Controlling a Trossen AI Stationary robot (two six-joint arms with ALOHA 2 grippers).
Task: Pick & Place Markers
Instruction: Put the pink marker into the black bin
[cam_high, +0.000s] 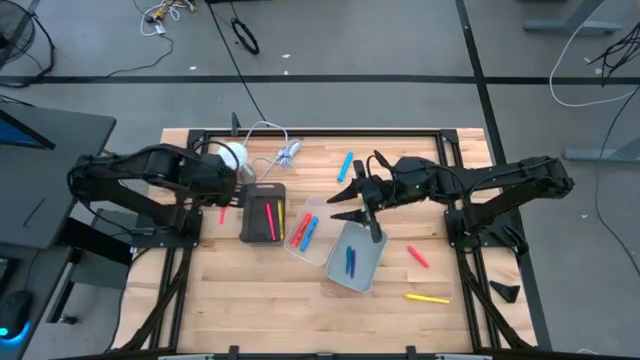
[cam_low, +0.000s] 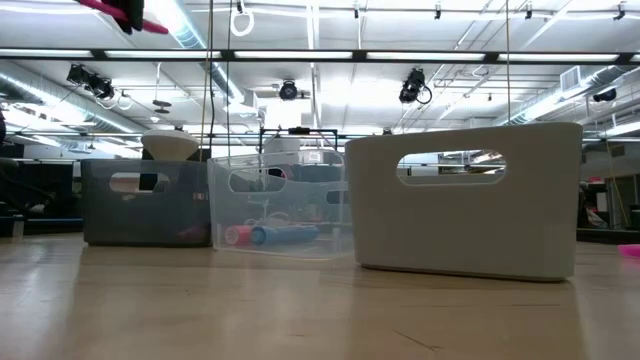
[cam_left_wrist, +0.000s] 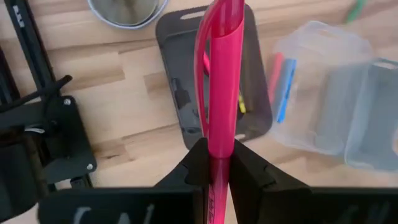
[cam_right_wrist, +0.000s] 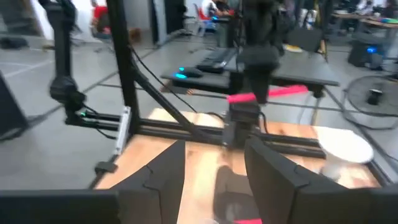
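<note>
My left gripper (cam_high: 224, 200) is shut on a pink marker (cam_left_wrist: 219, 74), high above the table just left of the dark grey bin (cam_high: 263, 212); the low view shows that marker (cam_low: 112, 8) at its top left corner. The dark bin holds pink and yellow markers. A clear bin (cam_high: 305, 230) holds red and blue ones, and a pale bin (cam_high: 355, 257) holds blue ones. My right gripper (cam_high: 350, 207) hangs open over the clear and pale bins with nothing between its fingers (cam_right_wrist: 165, 174). Loose markers lie on the table: blue (cam_high: 344, 165), red (cam_high: 417, 257), yellow (cam_high: 427, 298). My left gripper pinches the pink marker's barrel (cam_left_wrist: 219, 158) between its two fingers. The fingers come from above, pointing steeply down, and lie across the marker. The marker (cam_right_wrist: 267, 94) sits roughly level, lifted clear of the table and the bins, with its longer part sticking out to one side.
The three bins stand side by side mid-table, seen in a row in the low view: dark (cam_low: 150, 205), clear (cam_low: 280, 215), pale (cam_low: 465, 195). A white round-topped lamp (cam_high: 232, 155) and a white cable bundle (cam_high: 285, 152) lie at the far edge. Black frame rails border the table.
</note>
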